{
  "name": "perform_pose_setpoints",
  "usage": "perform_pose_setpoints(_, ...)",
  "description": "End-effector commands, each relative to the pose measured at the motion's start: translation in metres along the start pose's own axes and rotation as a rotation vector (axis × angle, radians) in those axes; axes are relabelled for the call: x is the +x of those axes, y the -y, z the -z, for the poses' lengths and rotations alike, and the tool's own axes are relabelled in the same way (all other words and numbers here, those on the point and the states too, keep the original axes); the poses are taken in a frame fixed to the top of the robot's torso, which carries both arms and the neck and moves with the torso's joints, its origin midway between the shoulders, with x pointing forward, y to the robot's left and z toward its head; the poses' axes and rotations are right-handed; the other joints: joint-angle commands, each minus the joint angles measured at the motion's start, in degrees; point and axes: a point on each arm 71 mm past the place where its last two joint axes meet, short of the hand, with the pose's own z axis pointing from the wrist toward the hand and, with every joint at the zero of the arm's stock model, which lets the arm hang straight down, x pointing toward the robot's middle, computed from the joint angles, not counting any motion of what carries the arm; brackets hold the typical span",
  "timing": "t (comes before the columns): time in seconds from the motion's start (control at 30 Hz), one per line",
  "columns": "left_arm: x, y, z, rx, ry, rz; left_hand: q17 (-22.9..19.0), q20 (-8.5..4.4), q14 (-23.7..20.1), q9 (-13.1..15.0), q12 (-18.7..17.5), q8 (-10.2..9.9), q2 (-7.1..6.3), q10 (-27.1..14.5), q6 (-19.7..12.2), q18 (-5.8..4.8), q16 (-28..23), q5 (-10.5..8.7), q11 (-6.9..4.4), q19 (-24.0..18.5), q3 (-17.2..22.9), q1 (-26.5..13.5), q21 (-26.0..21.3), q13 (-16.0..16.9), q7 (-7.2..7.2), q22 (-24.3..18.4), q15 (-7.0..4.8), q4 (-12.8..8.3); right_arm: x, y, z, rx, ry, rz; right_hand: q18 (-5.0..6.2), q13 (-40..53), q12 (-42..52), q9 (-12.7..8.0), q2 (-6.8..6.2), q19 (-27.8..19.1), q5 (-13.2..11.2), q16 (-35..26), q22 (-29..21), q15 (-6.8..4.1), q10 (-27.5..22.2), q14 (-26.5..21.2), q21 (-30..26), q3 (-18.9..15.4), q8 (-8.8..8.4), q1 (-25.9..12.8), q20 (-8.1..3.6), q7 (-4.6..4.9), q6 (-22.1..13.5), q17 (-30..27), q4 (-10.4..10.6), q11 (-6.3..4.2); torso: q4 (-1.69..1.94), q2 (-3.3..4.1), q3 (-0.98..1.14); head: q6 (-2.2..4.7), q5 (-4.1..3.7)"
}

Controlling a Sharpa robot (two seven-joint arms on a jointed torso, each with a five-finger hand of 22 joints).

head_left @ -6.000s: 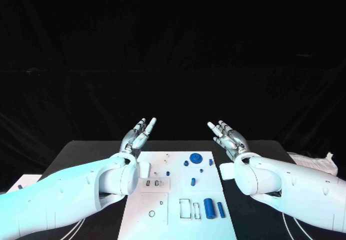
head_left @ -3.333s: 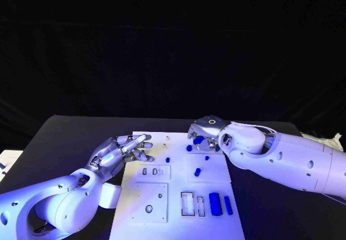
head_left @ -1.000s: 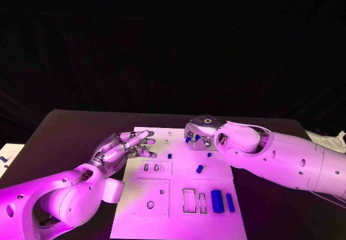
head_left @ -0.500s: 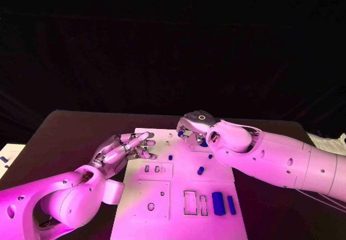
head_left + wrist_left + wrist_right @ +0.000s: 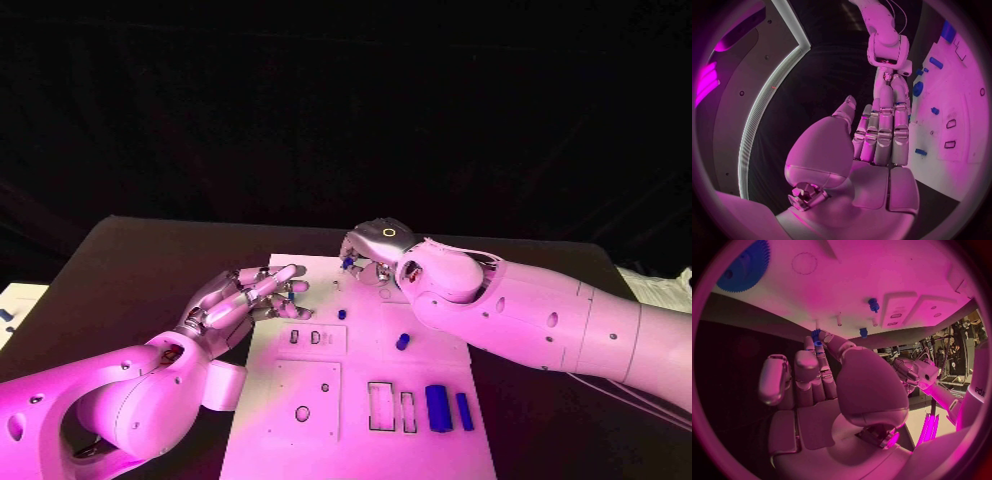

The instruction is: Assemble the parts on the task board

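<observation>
While the left hand (image 5: 248,298) hovers over the far-left edge of the task board (image 5: 325,400) with its fingers stretched out side by side and nothing in them, the right hand (image 5: 371,254) reaches over the board's far end and pinches a small blue part (image 5: 816,335) between thumb and fingertip. In the right wrist view that part is a short, stubby peg, held just off the board's edge, with the other fingers lying loosely alongside.

The board is a long white plate in the middle of the black table (image 5: 137,262), cut with rectangular and oval recesses. In the head view a short blue peg (image 5: 342,313) stands near the board's middle, a slightly larger one (image 5: 402,342) sits a little nearer, and two blue bars, one thick (image 5: 437,408) and one thin (image 5: 463,411), lie side by side at the near right, beside two open rectangular slots (image 5: 381,406). A blue gear (image 5: 744,265) with fine teeth lies flat on the board in the right wrist view, well apart from two more small pegs (image 5: 873,304) that stand in the board near a pair of oval recesses.

No brand, label or readable writing is visible on the board or the parts.
</observation>
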Motion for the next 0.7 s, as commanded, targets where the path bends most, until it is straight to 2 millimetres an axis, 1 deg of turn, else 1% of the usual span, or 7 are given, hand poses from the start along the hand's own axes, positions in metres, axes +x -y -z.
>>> perform_pose_setpoints(0.03,0.0029,0.0022,-0.0003,0.009,-0.023,0.013,0.1,0.14,-0.6,0.0,-0.2,-0.3,0.5,-0.3,-0.2,0.42,0.1,0.18,0.15,-0.4,0.0,-0.2,-0.1,0.0,0.14,0.1,-0.02,-0.2,-0.0008,-0.0005,-0.0019,0.004,0.015,0.012,-1.12,0.1,0.4,0.0,0.1,0.0,-0.1,0.2,0.1,0.03,0.7,0.3,0.2,0.2,-0.02,0.6,0.01,0.13,0.1,0.1,0.1,-0.4,0.19,0.34,-0.13,0.16,-0.08)
perform_pose_setpoints(0.23,0.0034,0.0029,-0.0008,0.01,-0.025,0.013,0.1,0.14,-0.6,0.0,-0.2,-0.3,0.5,-0.3,-0.2,0.42,0.1,0.18,0.15,-0.4,0.0,-0.2,-0.1,0.0,0.14,0.1,-0.02,-0.2,0.0006,-0.0018,-0.0046,0.005,0.007,0.014,-1.13,0.1,0.4,0.0,-0.01,0.0,-0.1,0.3,0.1,0.06,0.6,0.3,0.2,0.2,-0.07,0.4,0.03,0.16,0.0,0.1,0.2,-0.36,0.33,0.65,-0.22,0.37,-0.07)
perform_pose_setpoints(0.4,0.0034,0.0031,-0.0009,0.01,-0.025,0.012,0.1,0.14,-0.6,0.0,-0.2,-0.3,0.5,-0.3,-0.2,0.42,0.1,0.18,0.15,-0.4,0.0,-0.2,-0.1,0.0,0.14,0.1,-0.02,-0.2,0.0027,-0.002,-0.0057,0.006,-0.018,0.02,-1.13,0.1,0.4,0.0,-0.03,0.0,-0.1,0.3,0.1,0.07,0.6,0.3,0.2,0.2,-0.08,0.4,0.04,0.16,0.0,0.1,0.3,-0.36,0.36,0.82,-0.26,0.24,-0.14)
perform_pose_setpoints(0.47,0.0034,0.0031,-0.0008,0.01,-0.025,0.013,0.1,0.14,-0.6,0.0,-0.2,-0.3,0.5,-0.3,-0.2,0.42,0.1,0.18,0.15,-0.4,0.0,-0.2,-0.1,0.0,0.14,0.1,-0.02,-0.2,0.0036,-0.0015,-0.006,0.009,-0.027,0.023,-1.13,0.1,0.4,0.0,-0.03,0.0,-0.1,0.3,0.1,0.07,0.6,0.3,0.2,0.2,-0.08,0.4,0.04,0.16,0.0,0.1,0.3,-0.36,0.37,0.87,-0.24,0.22,-0.14)
perform_pose_setpoints(0.63,0.0041,0.0032,-0.0008,0.01,-0.027,0.013,0.1,0.14,-0.6,0.0,-0.2,-0.3,0.5,-0.3,-0.2,0.42,0.1,0.18,0.15,-0.4,0.0,-0.2,-0.1,0.0,0.14,0.1,-0.02,-0.2,0.0048,-0.0012,-0.0076,0.016,-0.035,0.029,-1.13,0.0,0.4,0.0,-0.1,0.0,0.0,0.3,0.2,0.08,0.6,0.3,0.2,0.3,-0.13,0.3,0.06,0.17,0.0,0.1,0.3,-0.34,0.34,0.86,-0.29,0.11,-0.13)
perform_pose_setpoints(0.7,0.0045,0.0032,-0.0009,0.01,-0.028,0.014,0.1,0.14,-0.6,0.0,-0.2,-0.3,0.5,-0.3,-0.2,0.42,0.1,0.18,0.15,-0.4,0.0,-0.2,-0.1,0.0,0.14,0.1,-0.02,-0.2,0.0053,-0.0013,-0.0086,0.022,-0.038,0.033,-1.13,0.0,0.4,0.0,-0.15,0.0,0.0,0.3,0.2,0.1,0.5,0.3,0.3,0.2,-0.16,0.2,0.07,0.18,0.0,0.0,0.4,-0.32,0.4,0.87,-0.33,0.09,-0.19)
